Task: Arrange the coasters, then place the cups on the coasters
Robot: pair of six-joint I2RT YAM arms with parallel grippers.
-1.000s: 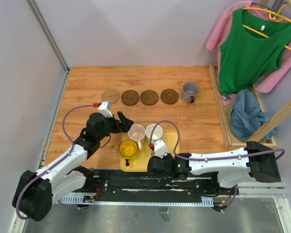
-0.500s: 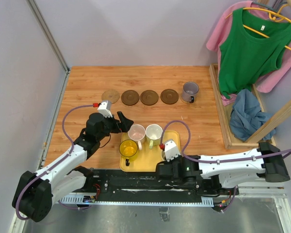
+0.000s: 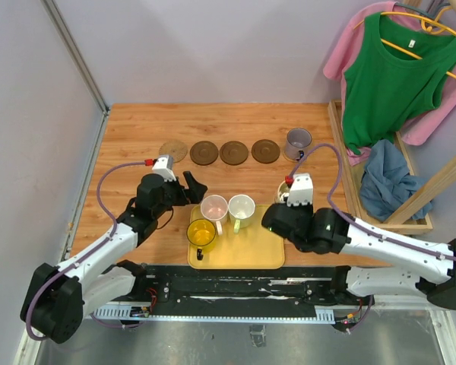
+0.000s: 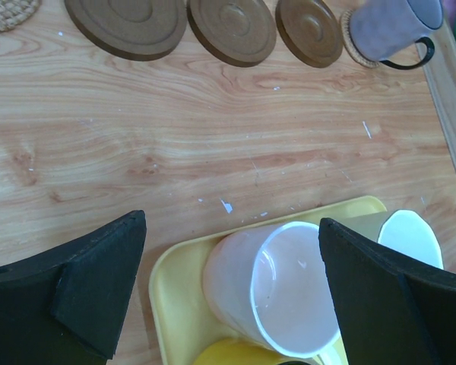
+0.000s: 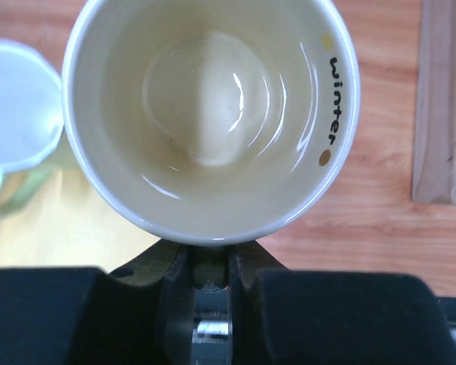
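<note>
We've lifted the cream cup [image 5: 213,114] off the tray [image 3: 251,249], bound for a coaster [image 3: 265,150]; right gripper [image 5: 205,270] pinches its handle, left gripper [image 4: 232,293] gapes open.

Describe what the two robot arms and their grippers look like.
Both the left arm and right arm have white links, black joints, and a looping purple cable with a red plug. A white camera box tops each wrist. The fingers are matte black wedges.

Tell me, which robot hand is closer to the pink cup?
Left. The left hand sits open just beside the pink cup, at the yellow tray's far-left corner. The right hand is over by the tray's right edge, holding the cream cup.
</note>
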